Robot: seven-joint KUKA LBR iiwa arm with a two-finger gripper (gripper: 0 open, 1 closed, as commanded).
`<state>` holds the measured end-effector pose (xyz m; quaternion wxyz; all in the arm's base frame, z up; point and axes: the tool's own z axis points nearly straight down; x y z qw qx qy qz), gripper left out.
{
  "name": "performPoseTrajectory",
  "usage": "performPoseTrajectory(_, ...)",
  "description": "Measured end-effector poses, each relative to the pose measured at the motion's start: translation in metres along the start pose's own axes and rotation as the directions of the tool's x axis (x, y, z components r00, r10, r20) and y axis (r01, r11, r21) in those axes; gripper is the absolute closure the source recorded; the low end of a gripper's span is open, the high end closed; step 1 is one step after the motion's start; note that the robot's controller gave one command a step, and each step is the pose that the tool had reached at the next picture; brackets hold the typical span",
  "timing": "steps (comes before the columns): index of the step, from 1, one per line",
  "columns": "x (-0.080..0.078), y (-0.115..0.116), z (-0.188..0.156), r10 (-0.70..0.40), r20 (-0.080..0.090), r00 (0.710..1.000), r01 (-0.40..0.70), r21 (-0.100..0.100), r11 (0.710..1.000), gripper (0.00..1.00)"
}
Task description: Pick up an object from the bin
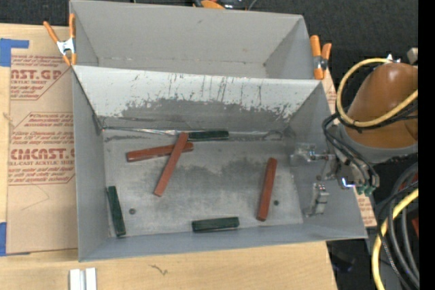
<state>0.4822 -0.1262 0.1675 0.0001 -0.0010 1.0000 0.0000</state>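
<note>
Grey metal bin [204, 44] floor: a red-brown stick [266, 189], long axis front to back, lies just left in view of my end effector [314, 180], whose opening I cannot tell.

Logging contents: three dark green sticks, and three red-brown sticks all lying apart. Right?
Not quite. The camera view shows the level red-brown stick and the slanted red-brown stick crossing; only the right red-brown stick lies apart. Three dark green sticks stands.
</note>
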Motion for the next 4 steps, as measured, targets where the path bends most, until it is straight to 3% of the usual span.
performPoseTrajectory(1, -0.062, 0.016, 0.101, -0.126, 0.003, 0.992, 0.126, -0.001, 0.992, 0.00)
performPoseTrajectory(2, -0.058, 0.028, 0.098, -0.698, 0.002, 0.716, 0.698, 0.000, 0.716, 0.00)
performPoseTrajectory(3, -0.058, 0.028, 0.098, -0.696, 0.002, 0.718, 0.696, -0.001, 0.718, 1.00)
performPoseTrajectory(4, -0.096, 0.030, -0.037, -0.828, 0.006, 0.561, 0.827, 0.007, 0.561, 1.00)
